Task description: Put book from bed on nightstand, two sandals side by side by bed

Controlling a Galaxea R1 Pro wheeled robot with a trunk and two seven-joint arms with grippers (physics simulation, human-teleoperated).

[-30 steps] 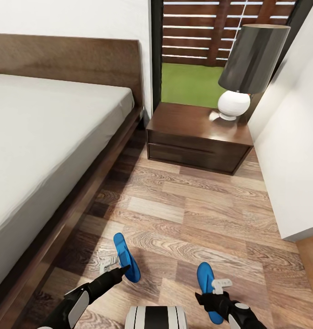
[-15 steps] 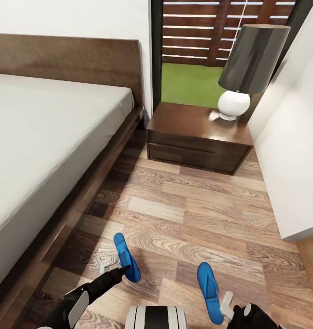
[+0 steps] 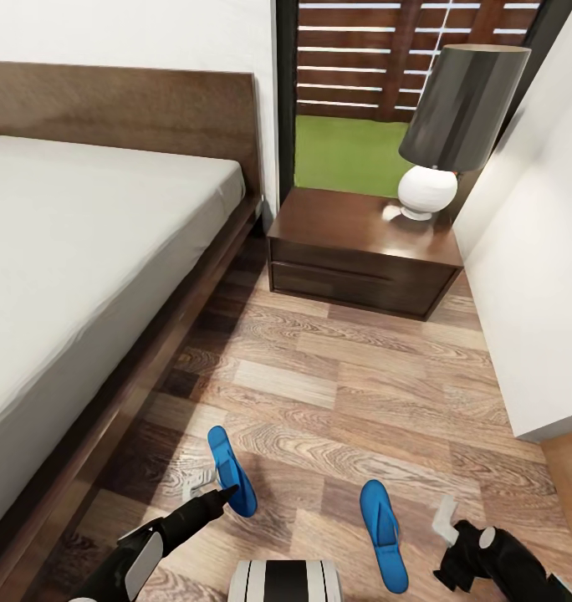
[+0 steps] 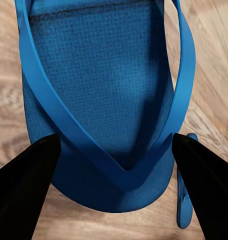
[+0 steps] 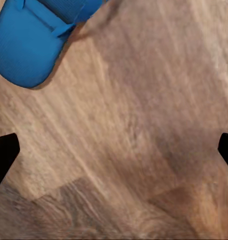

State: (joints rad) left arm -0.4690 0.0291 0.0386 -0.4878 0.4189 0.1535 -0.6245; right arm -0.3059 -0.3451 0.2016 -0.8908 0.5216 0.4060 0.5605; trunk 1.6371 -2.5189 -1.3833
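Below, in the left wrist view, the left gripper [image 4: 114, 150] is seen with its two dark fingers [image 4: 24, 175] spread wide on either side of a blue sandal [image 4: 101, 100], the toe post of the thong strap lying between them; the fingers appear close to the sole's edges, but whether they actually press on it cannot be told. In the head view the same gripper [image 3: 209, 493] is placed at the near part of the left sandal [image 3: 231, 470], which is seen against the wood floor [image 3: 336, 393] just beside the bed [image 3: 77, 251]. The right gripper [image 5: 114, 145] is seen released, its finger tips wide apart at the two edges of the right wrist view, with bare floor between them and one rounded end of the other sandal [image 5: 36, 40] off to one side, untouched. In the head view the right gripper [image 3: 453, 527] is held near the right sandal [image 3: 383, 533] but apart from it, on the side away from the bed. The right sandal is set on the floor, with a clear gap between it and the left one. Farther off, a dark nightstand [image 3: 361, 251] is stood beside the headboard [image 3: 127, 109], and a lamp [image 3: 453, 134] with a grey shade and a white base is set on its top. Behind it, a window [image 3: 386, 75] gives onto a slatted fence and grass.
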